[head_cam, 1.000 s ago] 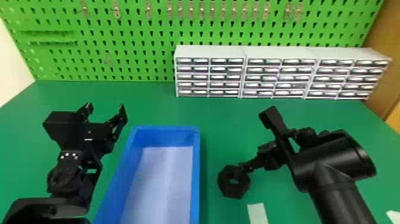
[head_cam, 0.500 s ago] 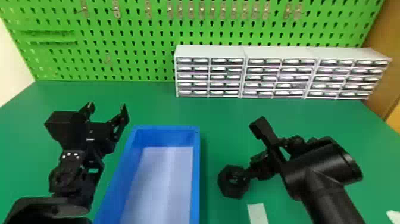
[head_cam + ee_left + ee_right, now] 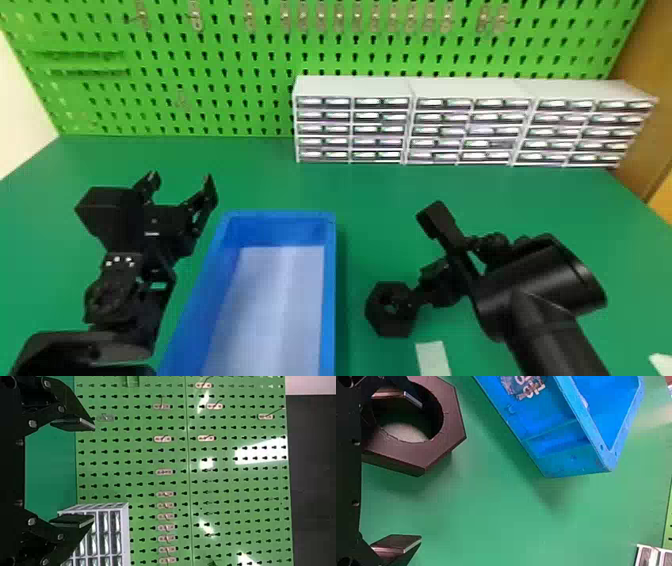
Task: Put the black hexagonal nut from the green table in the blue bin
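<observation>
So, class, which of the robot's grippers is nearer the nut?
Right. The right gripper is at the nut, one finger at its hole; the left gripper is across the bin, to its left.

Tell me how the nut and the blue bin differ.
The nut is black; the bin is blue.
The nut is a compact six-sided ring with a round hole; the bin is a long open box.
The nut is far smaller than the bin.
Both have straight outer edges.
</observation>
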`<action>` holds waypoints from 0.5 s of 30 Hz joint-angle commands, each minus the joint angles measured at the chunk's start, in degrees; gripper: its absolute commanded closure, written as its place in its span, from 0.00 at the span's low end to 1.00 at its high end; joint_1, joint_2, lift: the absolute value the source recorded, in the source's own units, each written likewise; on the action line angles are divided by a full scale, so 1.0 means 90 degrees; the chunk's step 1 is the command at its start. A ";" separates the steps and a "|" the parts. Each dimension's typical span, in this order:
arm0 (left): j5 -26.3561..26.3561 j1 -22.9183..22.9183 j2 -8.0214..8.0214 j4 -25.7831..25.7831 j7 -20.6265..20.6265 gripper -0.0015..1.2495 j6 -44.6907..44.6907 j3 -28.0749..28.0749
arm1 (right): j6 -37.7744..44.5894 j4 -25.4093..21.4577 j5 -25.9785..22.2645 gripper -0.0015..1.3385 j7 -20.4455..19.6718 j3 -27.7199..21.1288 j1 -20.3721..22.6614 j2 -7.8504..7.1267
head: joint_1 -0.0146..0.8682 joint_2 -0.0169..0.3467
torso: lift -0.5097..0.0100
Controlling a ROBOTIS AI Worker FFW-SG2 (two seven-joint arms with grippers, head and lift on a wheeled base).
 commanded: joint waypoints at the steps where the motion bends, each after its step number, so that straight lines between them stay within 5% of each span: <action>1: 0.0003 0.0000 0.0000 0.0002 0.0020 0.35 -0.0026 0.0003 | 0.0000 0.0000 0.0009 0.09 -0.0002 0.0007 0.0029 0.0000 | 0.76 0.20 | 0.80; 10: 0.0013 -0.0009 -0.0010 0.0011 0.0020 0.35 -0.0036 -0.0007 | 0.0049 0.0000 0.0078 0.17 -0.0002 -0.0032 0.0068 -0.0010 | 0.76 0.20 | 0.80; 15: 0.0013 -0.0009 -0.0010 0.0021 0.0029 0.35 -0.0055 -0.0007 | 0.0176 0.0000 0.0126 0.61 -0.0002 -0.0081 0.0068 -0.0020 | 0.76 0.20 | 0.80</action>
